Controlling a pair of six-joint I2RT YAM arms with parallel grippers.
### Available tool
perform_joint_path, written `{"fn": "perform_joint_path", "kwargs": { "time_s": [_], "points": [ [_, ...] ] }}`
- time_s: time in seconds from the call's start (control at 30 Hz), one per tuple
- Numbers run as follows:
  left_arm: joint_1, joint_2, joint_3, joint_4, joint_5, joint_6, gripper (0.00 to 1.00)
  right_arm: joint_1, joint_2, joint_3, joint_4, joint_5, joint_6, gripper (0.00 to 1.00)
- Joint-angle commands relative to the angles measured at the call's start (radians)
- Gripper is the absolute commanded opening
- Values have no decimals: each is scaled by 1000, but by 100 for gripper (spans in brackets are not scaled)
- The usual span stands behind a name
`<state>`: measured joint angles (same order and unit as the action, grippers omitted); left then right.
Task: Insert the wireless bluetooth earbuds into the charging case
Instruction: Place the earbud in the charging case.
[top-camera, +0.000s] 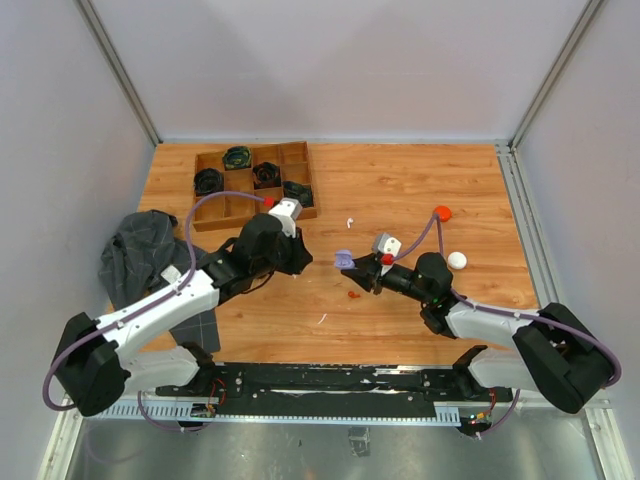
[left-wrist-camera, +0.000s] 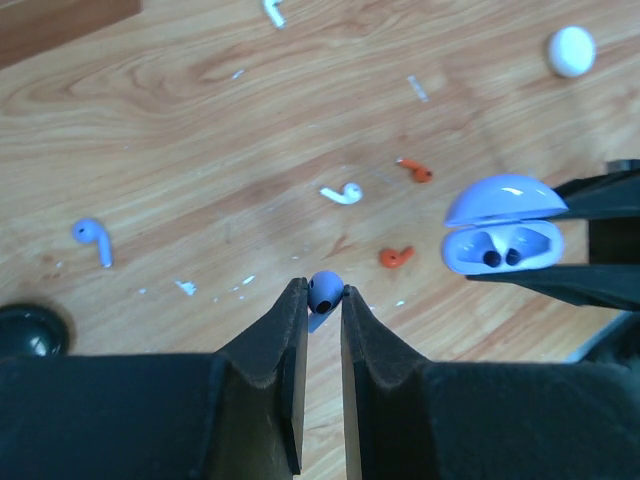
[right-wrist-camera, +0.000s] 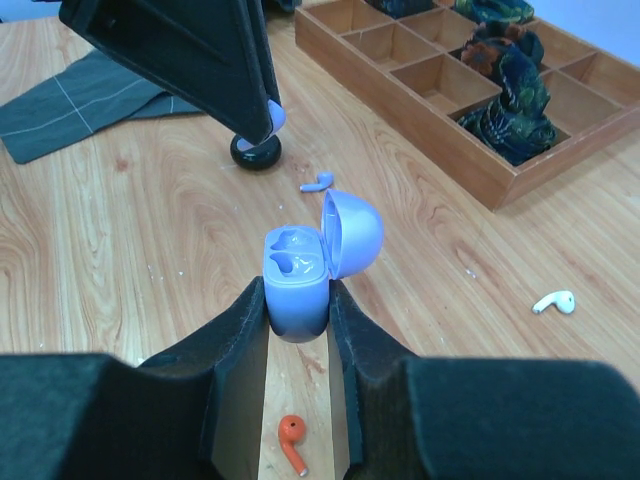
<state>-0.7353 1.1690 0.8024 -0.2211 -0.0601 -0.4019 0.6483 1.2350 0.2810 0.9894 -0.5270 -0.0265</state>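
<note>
Left tool (left-wrist-camera: 323, 297) is clamped on a lavender earbud (left-wrist-camera: 325, 289), pinched between its fingertips at the lower middle of the left wrist view, above the table (left-wrist-camera: 200, 120). Right tool (right-wrist-camera: 298, 295) is clamped on the lavender charging case (right-wrist-camera: 297, 265). The case lid is tipped open toward the right of the right wrist view, and both sockets show. In the top view the two tools face each other near the middle of the frame, with the case near the left tool's tips but apart from them.

Loose pieces lie on the wood around them. In the left wrist view an orange earbud (left-wrist-camera: 397, 258) lies just right of the held one, and a second orange piece (left-wrist-camera: 415, 171) lies above it. A white earbud (left-wrist-camera: 342, 192) sits near the centre and a spare lavender bud (left-wrist-camera: 93, 236) at the left. A black puck (left-wrist-camera: 25, 330) sits at the lower left edge and a white puck (left-wrist-camera: 571, 51) at the upper right. A wooden tray (right-wrist-camera: 420, 135) with dark bundles in some compartments fills the upper right of the right wrist view. In the top view a grey cloth (top-camera: 140, 255) lies at the left and an orange puck (top-camera: 442, 212) right of centre.
</note>
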Motion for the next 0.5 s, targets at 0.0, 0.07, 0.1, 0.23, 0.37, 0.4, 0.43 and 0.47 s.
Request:
{"fn": "perform_joint_path", "kwargs": {
  "time_s": [0.0,0.07,0.1,0.23,0.37,0.4,0.43,0.47],
  "points": [
    [-5,-97,-60,191,102,-5,8,15,-34,-2,95,-38,3,1],
    [-6,-144,-86,242,130,-1,8,15,-39,2,109,-50,9,1],
    [-6,-169,-97,266,143,1,9,16,-41,3,122,-52,15,1],
    [-6,-228,-130,334,184,1,10,16,-41,17,164,-77,47,1],
    [-6,-266,-179,448,229,-27,10,16,-33,33,215,-96,86,1],
    [-6,-271,-189,477,242,-41,10,16,-31,33,229,-99,95,1],
    [-6,-274,-195,499,256,-51,10,17,-29,37,241,-104,102,1],
    [-6,-273,-198,518,269,-60,10,16,-28,41,252,-111,109,1]
  ]
}}
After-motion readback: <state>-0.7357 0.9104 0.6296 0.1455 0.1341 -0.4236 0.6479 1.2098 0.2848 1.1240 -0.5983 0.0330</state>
